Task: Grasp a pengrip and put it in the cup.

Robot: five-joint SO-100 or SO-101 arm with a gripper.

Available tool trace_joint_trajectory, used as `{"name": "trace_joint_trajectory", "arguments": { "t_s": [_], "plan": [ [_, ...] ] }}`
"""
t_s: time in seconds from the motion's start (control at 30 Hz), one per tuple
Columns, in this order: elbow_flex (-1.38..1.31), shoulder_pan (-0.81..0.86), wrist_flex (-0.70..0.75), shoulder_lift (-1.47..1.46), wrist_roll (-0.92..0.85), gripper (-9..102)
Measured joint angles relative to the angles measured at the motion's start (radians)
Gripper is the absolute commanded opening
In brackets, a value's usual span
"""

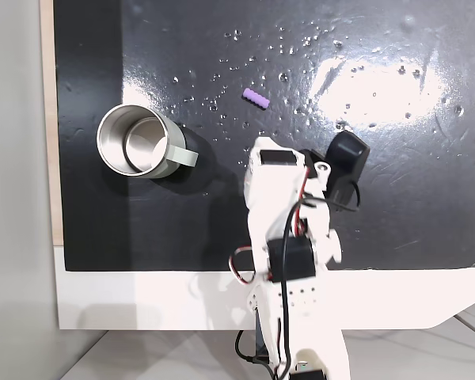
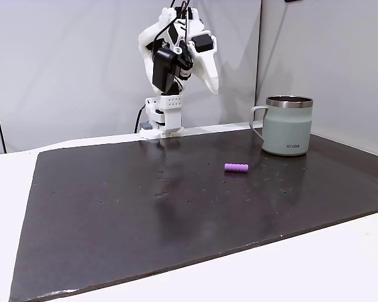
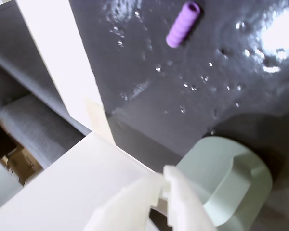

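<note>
The pengrip (image 1: 256, 97) lies loose on the dark desk (image 2: 145, 214), apart from the cup (image 1: 142, 143), handle side. The raised gripper (image 3: 160, 190) is shut and empty; the small cylinder could roll if nudged.

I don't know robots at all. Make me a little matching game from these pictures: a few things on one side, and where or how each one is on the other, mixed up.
Things:
1. pengrip
2. cup
3. arm
4. mat

Descriptions:
A. upright, nothing inside, handle on its side
B. dark and shiny, covering most of the table
C. lying on its side on the mat, apart from everything else
D. white, folded up high at the mat's edge, touching neither thing

Pairs: 1-C, 2-A, 3-D, 4-B
</note>
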Motion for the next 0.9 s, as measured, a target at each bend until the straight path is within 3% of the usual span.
{"name": "trace_joint_trajectory", "arguments": {
  "t_s": [0.27, 0.5, 0.9],
  "plan": [
    [-0.357, -0.003, 0.137, -0.390, 0.202, 1],
    [-0.554, 0.006, 0.184, -0.664, 0.256, 20],
    [-0.781, 0.071, 0.195, -1.051, 0.273, 20]
  ]
}}
